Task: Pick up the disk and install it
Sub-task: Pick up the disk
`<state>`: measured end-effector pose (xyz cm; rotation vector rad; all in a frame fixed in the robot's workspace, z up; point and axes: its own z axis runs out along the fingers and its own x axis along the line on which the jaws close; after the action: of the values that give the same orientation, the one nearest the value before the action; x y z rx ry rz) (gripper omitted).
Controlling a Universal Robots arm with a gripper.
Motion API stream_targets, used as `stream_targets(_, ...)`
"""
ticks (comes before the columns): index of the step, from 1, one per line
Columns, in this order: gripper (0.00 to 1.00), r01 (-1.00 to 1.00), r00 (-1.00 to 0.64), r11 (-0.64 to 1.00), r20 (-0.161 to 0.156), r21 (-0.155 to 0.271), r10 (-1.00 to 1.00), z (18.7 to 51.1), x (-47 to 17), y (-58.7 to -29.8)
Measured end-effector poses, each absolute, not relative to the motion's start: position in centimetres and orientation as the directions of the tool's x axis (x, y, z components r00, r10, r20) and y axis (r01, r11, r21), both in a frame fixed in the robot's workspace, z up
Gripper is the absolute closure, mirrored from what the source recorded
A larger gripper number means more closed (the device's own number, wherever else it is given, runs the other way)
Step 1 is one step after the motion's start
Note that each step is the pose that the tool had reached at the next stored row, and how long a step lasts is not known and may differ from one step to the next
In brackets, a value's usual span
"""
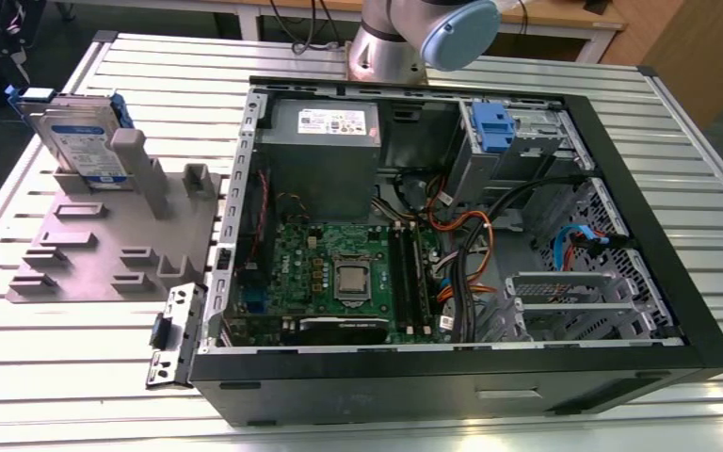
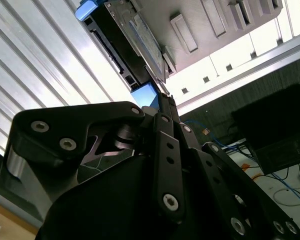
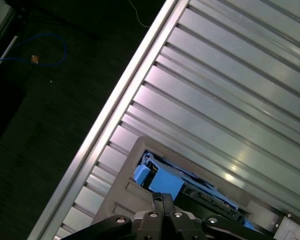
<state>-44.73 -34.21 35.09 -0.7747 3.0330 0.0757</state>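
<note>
The disk stands on edge in a slot at the back of a grey holder, on the exterior view's left. It is silver-grey with a white and blue label and a blue bracket. In both wrist views my gripper hangs above it with its black fingers pressed together and nothing between them. The disk lies just past the fingertips in the first wrist view. In the second wrist view the gripper points at the blue corner of the disk, apart from it.
An open black computer case lies on the slatted metal table, with a motherboard, cables and a drive bay holding a blue tab. The arm's base stands behind the case. The table edge and dark floor are beside the holder.
</note>
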Motion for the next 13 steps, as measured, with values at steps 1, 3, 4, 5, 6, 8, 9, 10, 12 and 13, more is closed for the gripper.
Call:
stream_targets(1,0.89,-0.480,-0.878,0.876,-0.022,0.044,-0.479,35.09,-44.73,-34.21)
stream_targets(3,0.89,-0.480,-0.878,0.876,-0.022,0.044,-0.479,35.09,-44.73,-34.21)
stream_targets(4,0.89,-0.480,-0.878,0.876,-0.022,0.044,-0.479,35.09,-44.73,-34.21)
stream_targets(5,0.89,-0.480,-0.877,0.876,-0.022,0.044,-0.479,35.09,-44.73,-34.21)
stream_targets(6,0.89,-0.480,-0.877,0.876,-0.022,0.044,-0.480,35.09,-44.73,-34.21)
stream_targets(8,0.89,-0.486,-0.874,0.873,-0.022,0.044,-0.486,35.09,-44.73,-34.21)
stream_targets(9,0.89,-0.492,-0.871,0.870,-0.022,0.044,-0.491,35.09,-44.73,-34.21)
stream_targets(10,0.89,-0.500,-0.866,0.865,-0.022,0.044,-0.499,35.08,-44.73,-34.21)
stream_targets(12,0.89,-0.535,-0.845,0.843,-0.022,0.044,-0.535,35.08,-44.73,-34.21)
stream_targets(13,0.89,-0.549,-0.836,0.835,-0.022,0.044,-0.549,35.08,-44.73,-34.21)
